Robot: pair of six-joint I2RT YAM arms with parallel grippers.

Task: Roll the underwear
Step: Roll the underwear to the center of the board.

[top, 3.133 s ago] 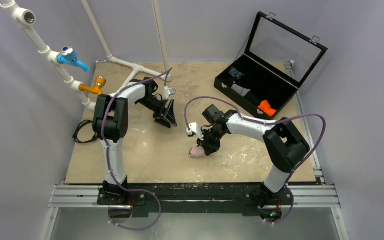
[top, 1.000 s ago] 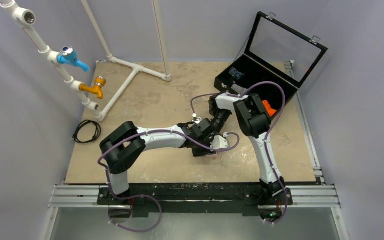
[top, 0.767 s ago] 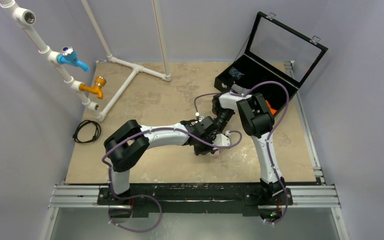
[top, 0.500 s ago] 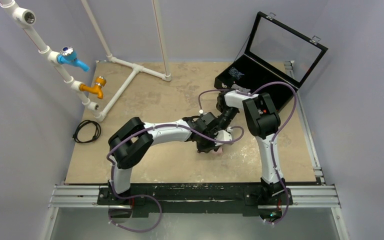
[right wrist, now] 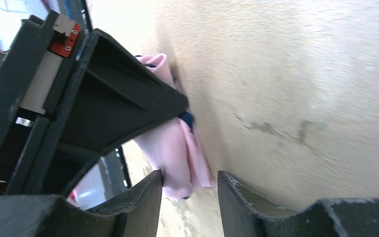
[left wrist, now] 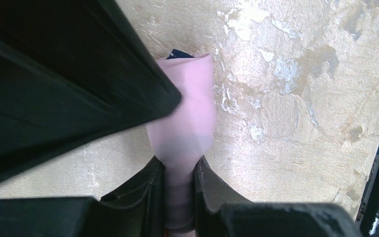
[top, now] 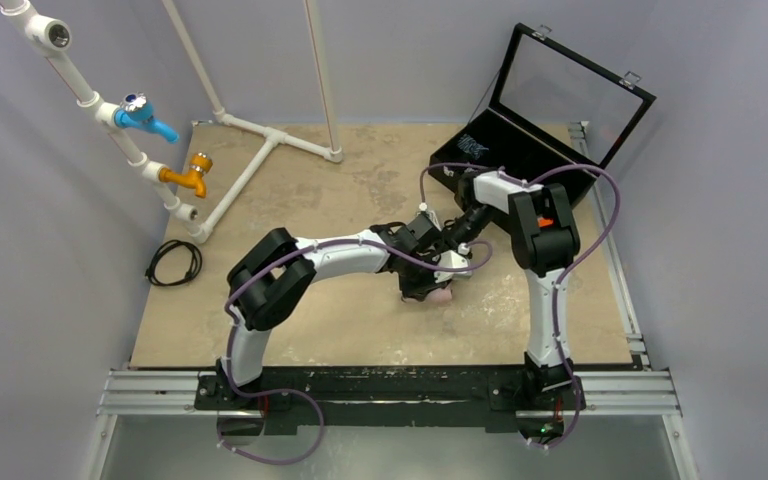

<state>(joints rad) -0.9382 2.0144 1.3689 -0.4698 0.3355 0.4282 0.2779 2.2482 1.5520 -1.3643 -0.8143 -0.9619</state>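
So both arms meet near the middle of the table (top: 290, 320). The underwear (top: 443, 296) is just off the table's centre, toward about 4 o'clock, bunched into a narrow pink tube down at the tabletop.

In the left wrist view, the left gripper (left wrist: 180, 163) is clamped onto the near end of that tube. Both fingers press into the pink fabric, so it's definitely grasping it. The rest of the cloth runs away toward 12 o'clock in that view, with a bit of navy trim (left wrist: 180, 52) peeking out at the far end.

The right gripper (right wrist: 190, 174) comes in from the 1 o'clock side. Its jaws are released, with a clear gap between them. The tube's end hangs at the mouth of that gap and isn't being squeezed.

From the bundle in the top view, an open black case (top: 520, 170) sits at 1 o'clock. A white pipe frame (top: 250, 150) is out at 10 o'clock and a coiled black cable (top: 173, 262) is at 9.
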